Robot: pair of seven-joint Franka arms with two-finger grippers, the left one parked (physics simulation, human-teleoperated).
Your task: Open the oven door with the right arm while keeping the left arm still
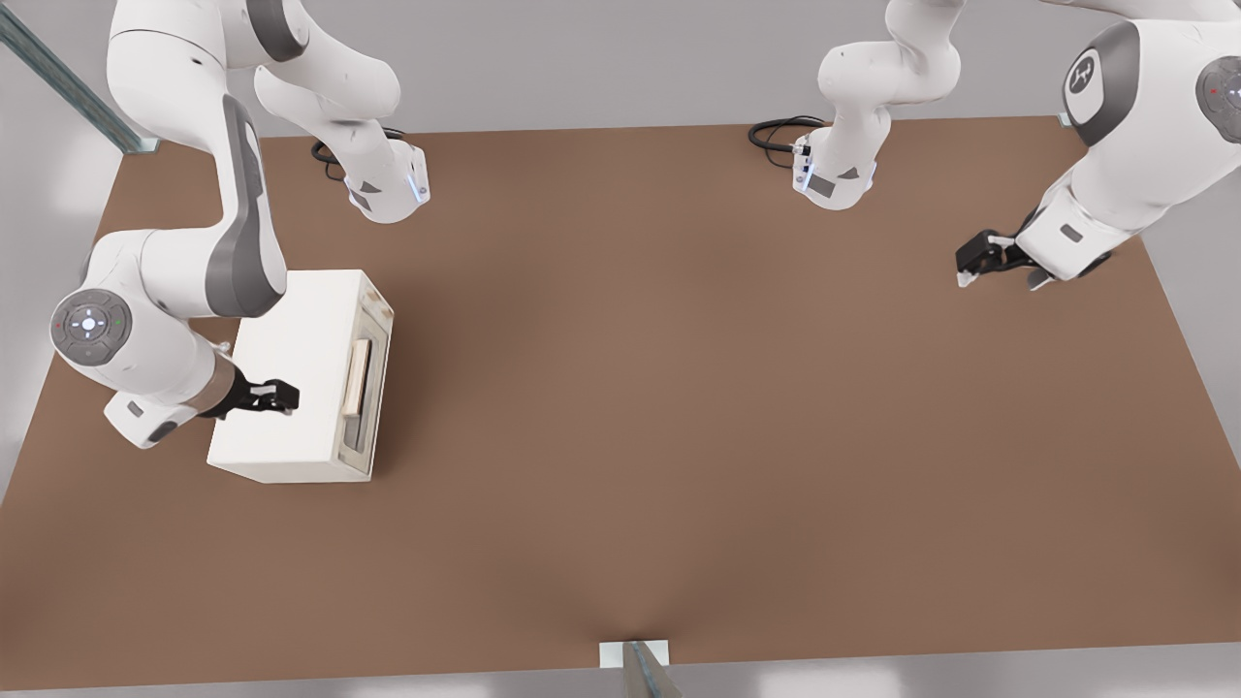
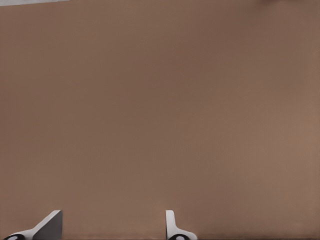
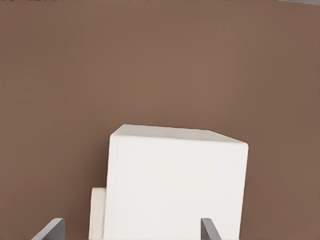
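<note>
The cream-white oven (image 1: 291,388) sits on the brown table (image 1: 679,407) at the front view's left. Its oven door (image 1: 368,407) faces the front view's right, with a pale bar handle (image 1: 358,377), and lies flush against the body. My gripper (image 1: 276,396) hovers over the oven's top, on the side away from the door, fingers open and holding nothing. In the right wrist view the oven's white top (image 3: 175,185) fills the space between my fingers (image 3: 52,230), and the handle (image 3: 96,214) peeks out beside it.
The other arm's gripper (image 1: 979,262) hangs over the table at the front view's right. Two arm bases (image 1: 388,189) (image 1: 834,174) with black cables (image 1: 776,131) stand along the far edge. A small bracket (image 1: 635,659) sits at the near edge.
</note>
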